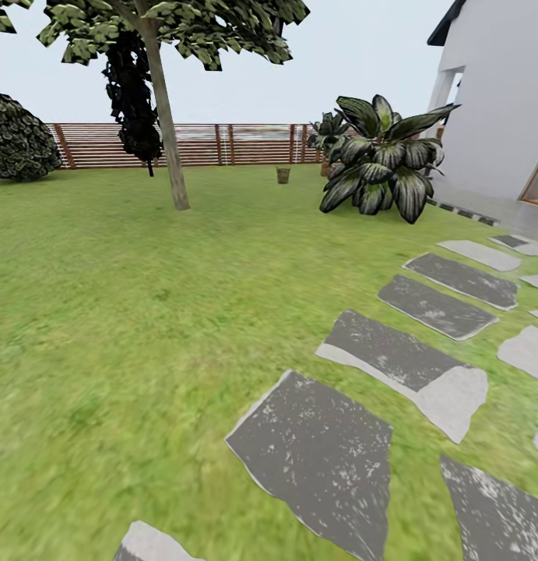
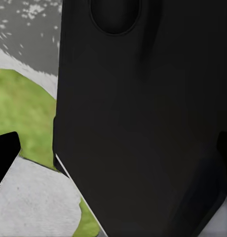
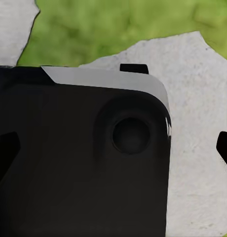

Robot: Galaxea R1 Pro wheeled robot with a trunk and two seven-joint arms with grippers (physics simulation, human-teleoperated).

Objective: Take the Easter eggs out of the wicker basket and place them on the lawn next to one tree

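Grey stepping stones (image 1: 319, 456) run in a curving line up toward a white house (image 1: 498, 93). A broad-leaved dark plant (image 1: 385, 160) stands near the house corner, with a smaller one (image 1: 328, 132) just behind it. A wooden slat fence (image 1: 237, 144) crosses the background, a round bush (image 1: 18, 140) at its far end. A dark hanging shrub (image 1: 132, 93) stands before the fence.

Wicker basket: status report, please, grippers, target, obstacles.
Wicker basket far off on lawn by fence. Gripper states unreadable. Tree left of basket. Open grass between.
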